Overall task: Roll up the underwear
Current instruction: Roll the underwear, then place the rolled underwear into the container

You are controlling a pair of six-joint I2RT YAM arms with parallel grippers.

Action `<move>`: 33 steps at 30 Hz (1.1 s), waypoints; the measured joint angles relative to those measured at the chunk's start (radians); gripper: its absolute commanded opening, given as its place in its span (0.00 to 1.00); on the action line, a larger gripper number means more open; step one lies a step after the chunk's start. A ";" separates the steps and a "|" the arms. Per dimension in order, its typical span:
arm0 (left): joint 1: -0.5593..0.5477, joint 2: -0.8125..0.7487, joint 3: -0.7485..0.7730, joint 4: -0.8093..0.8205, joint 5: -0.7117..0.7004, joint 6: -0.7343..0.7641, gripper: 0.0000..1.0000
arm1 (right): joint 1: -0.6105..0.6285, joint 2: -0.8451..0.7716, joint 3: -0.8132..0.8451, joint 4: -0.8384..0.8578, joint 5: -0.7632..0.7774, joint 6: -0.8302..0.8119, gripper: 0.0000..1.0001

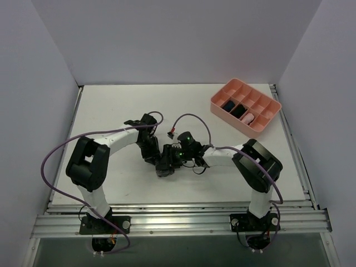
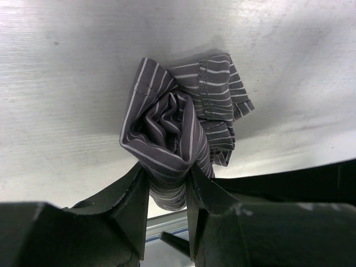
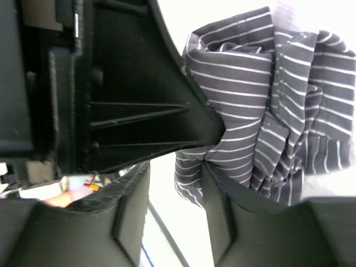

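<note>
The left fingers (image 2: 130, 211) are closed on the underwear (image 2: 178, 128). They pinch the bottom end of the bundle. The rest puffs out past their tips, close to the counter (image 2: 67, 83). I cannot tell if it touches the counter.

The cloth looks soft, thin and very light. It bends any way you push it. I think the roll would spring loose if nothing held it. It will not break, so a firm squeeze is fine. The best place to hold is across the thick middle, where many layers stack up, not on one loose flap.

The underwear is dark grey with thin white stripes. It is twisted into a messy swirl, a bit like a rose, more bunched than neatly rolled. A stitched hem runs down the part farthest from the left fingers.

The right fingers (image 3: 130, 217) stand apart. An edge of the bundle hangs between them. It touches one finger, but there is a gap beside the other, so they hold nothing.
</note>
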 measured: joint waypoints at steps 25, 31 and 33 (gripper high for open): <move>-0.045 0.048 0.080 -0.072 -0.051 -0.009 0.02 | -0.013 -0.161 0.048 -0.378 0.301 -0.166 0.72; -0.045 0.049 0.080 -0.075 -0.052 -0.015 0.02 | -0.016 -0.079 0.051 -0.315 0.258 -0.204 0.75; -0.045 0.049 0.080 -0.076 -0.052 -0.016 0.02 | -0.016 -0.066 0.060 -0.284 0.247 -0.209 0.75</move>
